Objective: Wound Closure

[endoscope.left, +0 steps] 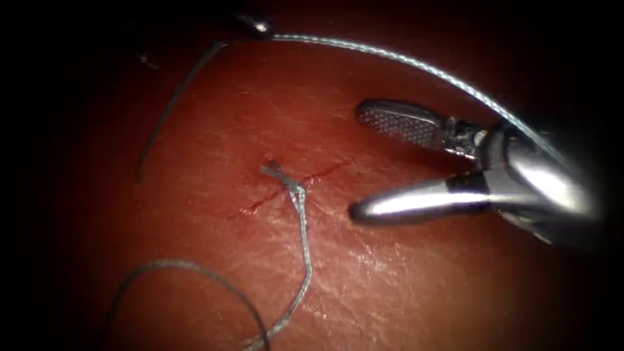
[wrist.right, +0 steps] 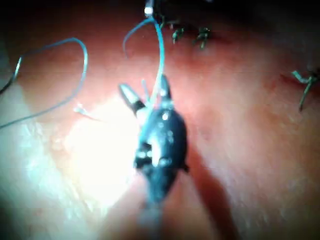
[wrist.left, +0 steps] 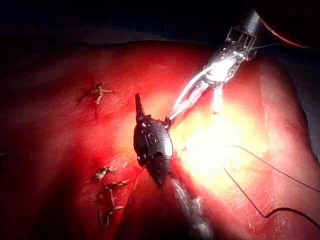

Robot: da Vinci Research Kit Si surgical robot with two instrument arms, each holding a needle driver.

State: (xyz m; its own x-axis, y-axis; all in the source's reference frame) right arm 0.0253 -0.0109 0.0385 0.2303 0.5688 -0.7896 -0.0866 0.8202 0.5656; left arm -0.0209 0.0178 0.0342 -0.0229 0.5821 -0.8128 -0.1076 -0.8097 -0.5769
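- Where the cut (endoscope.left: 296,188) runs slantwise across the tissue (endoscope.left: 390,279), a knot (endoscope.left: 292,187) sits on it, thread (endoscope.left: 304,260) trailing down from it and curving toward the lower left.
- Right claw (endoscope.left: 356,162): spread wide just right of the cut, above the tissue, pinching nothing.
- Left claw (endoscope.left: 255,26): tip at the upper edge, jaws spread apart, not closed on the thread; a taut strand (endoscope.left: 416,64) arcs from it rightward over the right tool's wrist.
- A dark loose strand (endoscope.left: 170,107) lies left of the cut.
- Needle: cannot tell where it is.
- Left wrist view: older stitches (wrist.left: 97,92) well apart from the cut.
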